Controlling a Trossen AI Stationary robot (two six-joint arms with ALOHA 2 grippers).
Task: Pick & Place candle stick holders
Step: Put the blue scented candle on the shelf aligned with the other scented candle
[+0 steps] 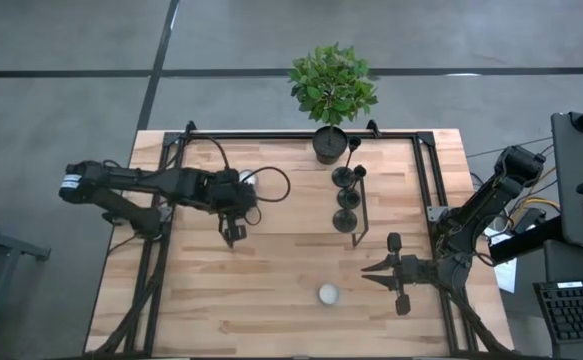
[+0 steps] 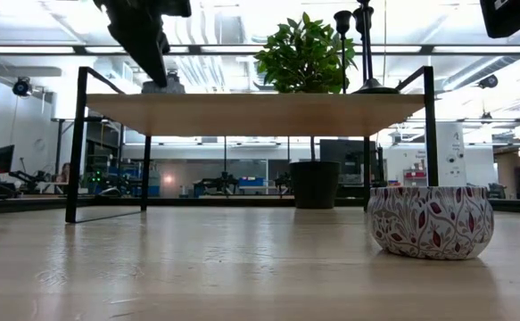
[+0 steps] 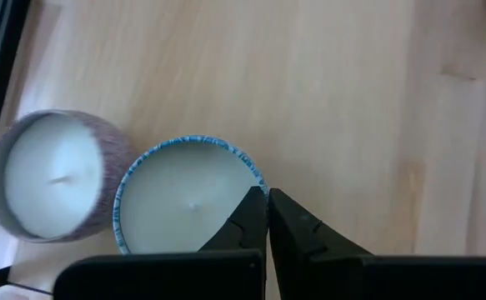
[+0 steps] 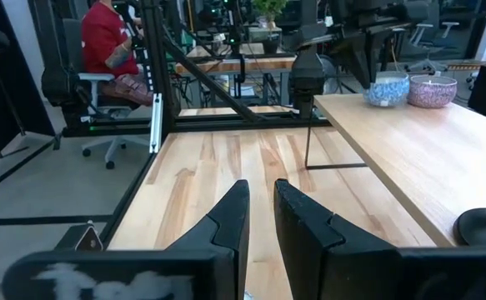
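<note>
Three black candle stick holders (image 1: 346, 198) stand in a row on their disc bases at the right end of a raised wooden shelf (image 2: 260, 114); the low view shows their stems (image 2: 365, 45) above it. My left gripper (image 3: 266, 210) is shut and points down over the shelf's left part, its tips at the rim of a blue-rimmed candle (image 3: 184, 196), beside a grey one (image 3: 51, 175). My right gripper (image 4: 259, 196) hovers level near the table's right front, pointing left, slightly open with nothing between its fingers. My left gripper's shut fingertips (image 3: 255, 208) stand over the blue-rimmed candle's rim (image 3: 247, 167), coming from above at a slant. I cannot tell whether they touch it.
A patterned candle (image 1: 328, 294) sits on the lower table in front of my right gripper. A potted plant (image 1: 331, 85) stands at the far edge. Black frame rails (image 1: 426, 200) run along the table's sides. People sit in the room beyond (image 4: 109, 42).
</note>
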